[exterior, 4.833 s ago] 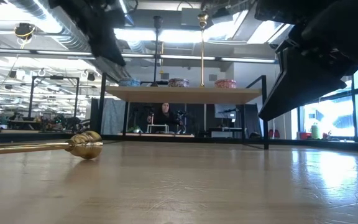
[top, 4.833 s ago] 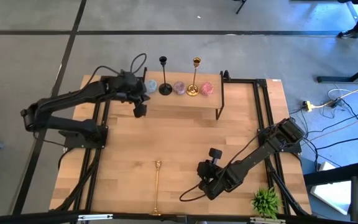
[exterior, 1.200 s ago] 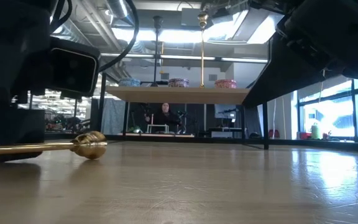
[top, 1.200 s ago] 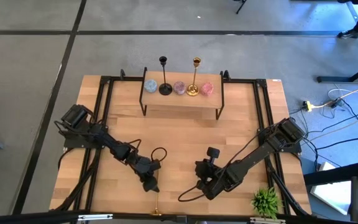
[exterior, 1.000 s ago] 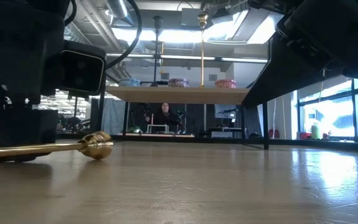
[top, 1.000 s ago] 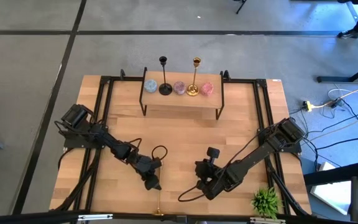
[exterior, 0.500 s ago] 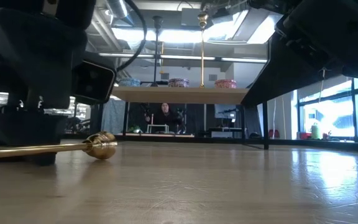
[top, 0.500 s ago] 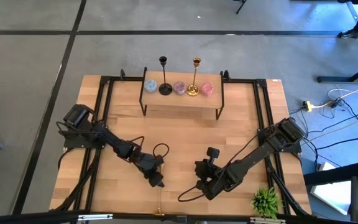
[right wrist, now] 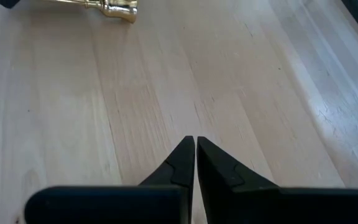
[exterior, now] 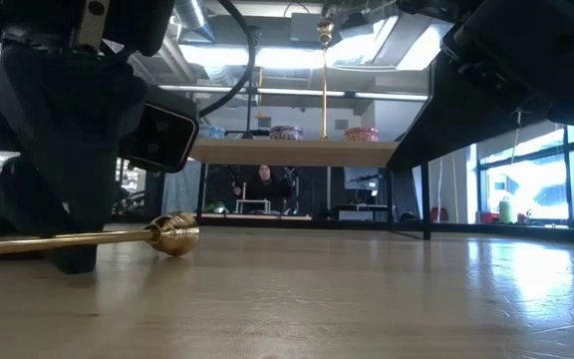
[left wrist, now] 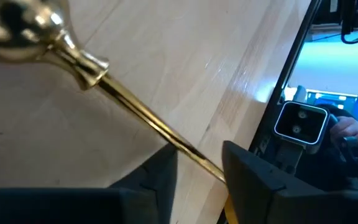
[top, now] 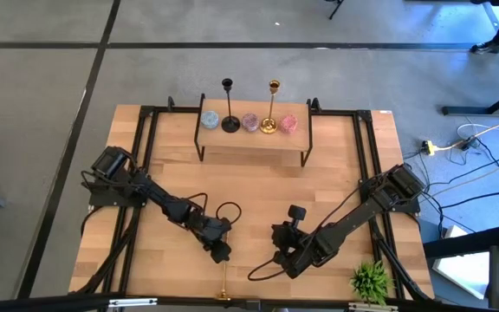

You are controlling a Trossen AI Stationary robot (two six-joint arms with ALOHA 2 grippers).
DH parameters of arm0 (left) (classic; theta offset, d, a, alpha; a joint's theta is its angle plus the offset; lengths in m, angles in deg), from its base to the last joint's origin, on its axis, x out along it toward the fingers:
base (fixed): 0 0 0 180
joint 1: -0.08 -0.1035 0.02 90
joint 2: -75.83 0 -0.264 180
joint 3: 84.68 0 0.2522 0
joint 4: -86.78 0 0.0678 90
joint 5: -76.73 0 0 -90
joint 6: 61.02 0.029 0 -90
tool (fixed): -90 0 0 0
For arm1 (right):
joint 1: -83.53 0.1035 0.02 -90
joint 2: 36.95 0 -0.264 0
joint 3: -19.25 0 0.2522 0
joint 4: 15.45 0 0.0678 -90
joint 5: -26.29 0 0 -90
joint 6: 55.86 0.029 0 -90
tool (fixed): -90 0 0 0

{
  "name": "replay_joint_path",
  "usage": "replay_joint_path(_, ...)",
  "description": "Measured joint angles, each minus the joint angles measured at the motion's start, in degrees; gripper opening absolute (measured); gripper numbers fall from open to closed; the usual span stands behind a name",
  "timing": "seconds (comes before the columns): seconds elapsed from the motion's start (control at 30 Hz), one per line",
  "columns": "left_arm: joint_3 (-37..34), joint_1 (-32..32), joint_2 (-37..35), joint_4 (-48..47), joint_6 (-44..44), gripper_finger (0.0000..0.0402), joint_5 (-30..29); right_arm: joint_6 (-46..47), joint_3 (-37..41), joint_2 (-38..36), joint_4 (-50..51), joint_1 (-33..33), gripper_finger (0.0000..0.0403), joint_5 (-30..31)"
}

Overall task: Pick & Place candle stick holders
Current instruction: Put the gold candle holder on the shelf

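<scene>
- Step in hand, as I judge it: the grasp on the third holder, a gold one (exterior: pixel 88 237) lying flat on the desk near the middle of its front edge.
- The left gripper (left wrist: pixel 194 163) is down over that holder's stem, 1 finger (left wrist: pixel 160 177) on each side and the stem running between them. The fingers stand narrow around it, but I cannot tell whether they are already pinching it.
- The other 2 holders, 1 black (top: pixel 230 107) and 1 gold (top: pixel 270 109), stand upright on the shelf (top: pixel 254 141) along the desk's back edge, among 3 small bowls.
- The right gripper (right wrist: pixel 195 163) waits low over the front right part of the desk, fingers pressed together and holding nothing.
- Next move calls for a firm pinch on the thin stem, then a lift and a turn to upright before reaching the shelf; a round stem could roll or slip.
</scene>
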Motion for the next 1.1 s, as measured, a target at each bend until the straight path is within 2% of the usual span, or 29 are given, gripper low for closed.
replay_joint_path(0.3,-0.02,0.0,-0.11,-0.44,2.23,0.0009,-0.89,0.0,0.0,0.0,0.0,0.0,0.002,0.0)
replay_joint_path(0.73,-0.31,0.22,-0.11,2.09,3.93,0.0003,-1.77,0.61,0.0,0.0,-0.01,0.0,0.002,-1.34)
replay_joint_path(0.83,-0.5,0.76,-0.22,4.93,11.63,0.0003,-1.26,0.94,0.91,0.0,-1.47,0.0,0.002,-2.16)
replay_joint_path(1.0,-0.65,2.02,-1.81,3.15,33.7,0.0003,-10.59,0.98,3.02,0.0,-5.51,-0.33,0.002,-2.84)
replay_joint_path(1.1,-0.35,3.74,-2.27,2.87,42.28,0.0002,-12.95,1.1,3.75,0.0,-6.96,-0.71,0.002,-3.63)
